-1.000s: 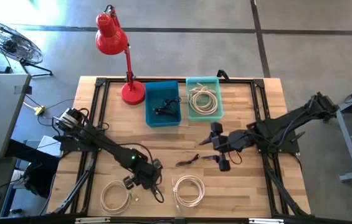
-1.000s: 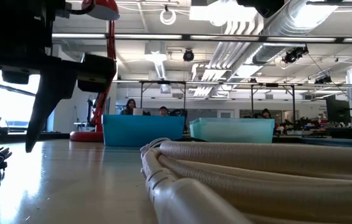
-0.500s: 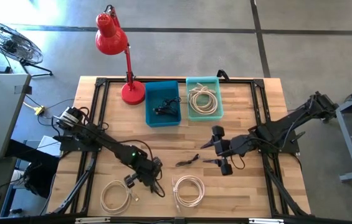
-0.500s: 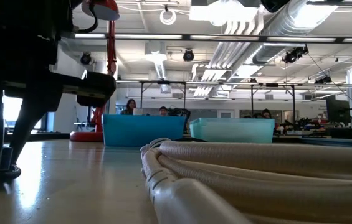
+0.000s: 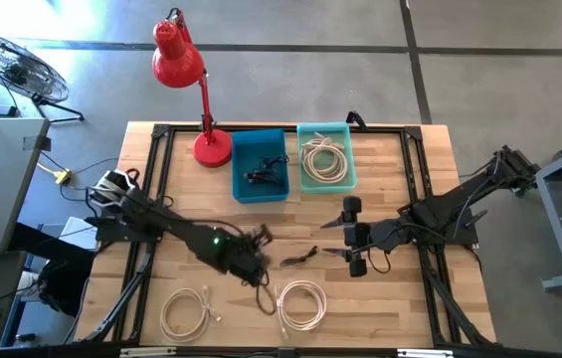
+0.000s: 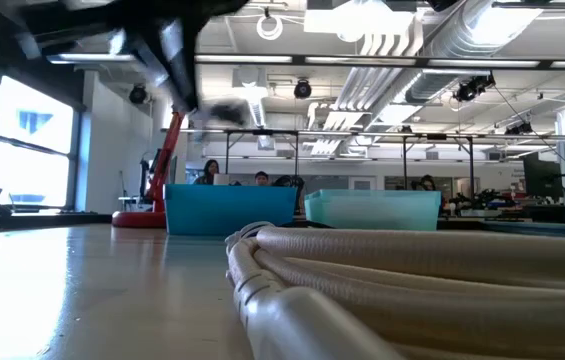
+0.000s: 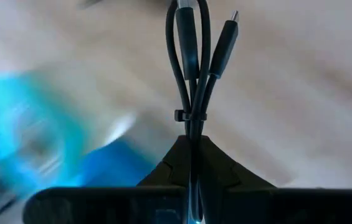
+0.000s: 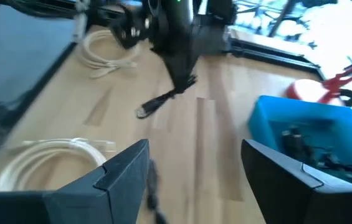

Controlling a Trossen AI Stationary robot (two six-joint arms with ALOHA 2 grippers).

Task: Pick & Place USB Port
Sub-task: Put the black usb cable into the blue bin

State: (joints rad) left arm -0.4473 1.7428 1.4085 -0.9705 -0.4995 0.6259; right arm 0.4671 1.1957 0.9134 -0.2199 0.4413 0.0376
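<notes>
My left gripper [image 5: 253, 267] is shut on a bundled black USB cable [image 7: 191, 68], over the table's near middle. The cable is tied by a thin band [image 7: 191, 115], and a plug [image 7: 230, 28] shows at its free end. A second black cable [image 5: 300, 257] lies on the table between the two grippers. My right gripper [image 5: 353, 237] stands open to the right of it, with nothing between its fingers. At the far side, the blue bin [image 5: 241, 179] holds black cables and the teal bin [image 5: 303, 169] holds white ones. My left gripper pinches the black cable bundle between its two fingers, just behind the band [image 7: 191, 124]. The strands run on lengthwise past the fingertips. In the right wrist view the fingers point down, and the cable [image 8: 163, 102] hangs slanting below them, clear of the table.
Two white cable coils [image 5: 186, 311] [image 5: 300, 303] lie near the front edge; one of them fills the low view's foreground [image 6: 382, 280]. A red desk lamp [image 5: 201, 99] stands at the far left, beside the blue bin.
My left gripper has gone down onto the black cable by the left white coil and shut on it. It has then risen and swung toward the table's middle and far side. The cable has been lifted clear of the table.
</notes>
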